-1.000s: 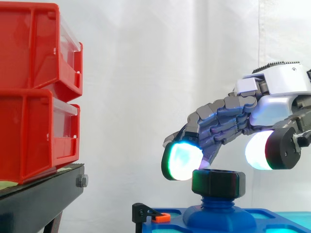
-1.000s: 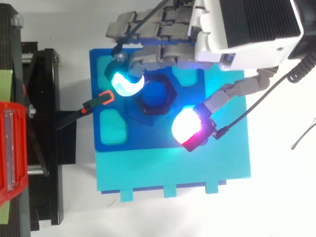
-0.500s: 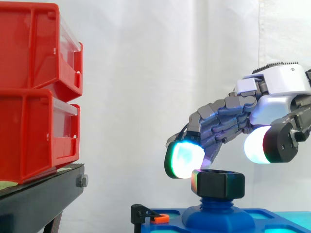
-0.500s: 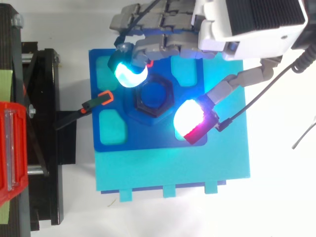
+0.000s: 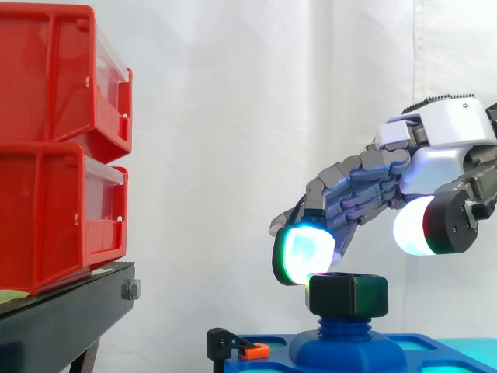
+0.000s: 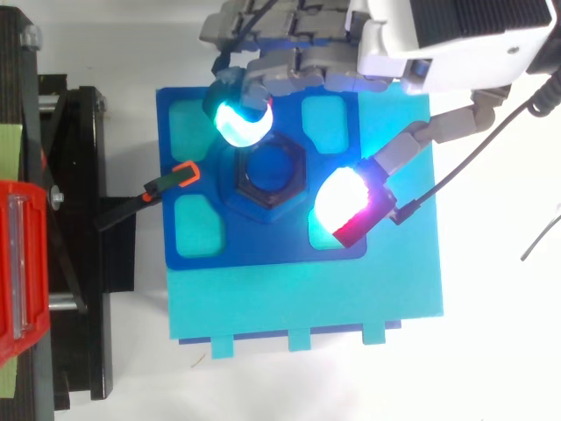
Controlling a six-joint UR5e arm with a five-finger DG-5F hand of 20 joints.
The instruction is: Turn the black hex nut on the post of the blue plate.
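Two pads (image 6: 238,123) of your hand (image 5: 443,136) flank the nut (image 5: 348,294) from just above, spread apart, gripping nothing.

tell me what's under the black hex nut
The black hex nut sits on a ridged blue post rising from the blue plate. The part of the post inside the nut is covered.

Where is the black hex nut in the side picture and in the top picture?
Side view: the black hex nut sits low, right of centre, on the blue post.
Top view: the nut is just above the picture's middle, ringing the post.
Shared landmark: the orange clip, left of it in both.
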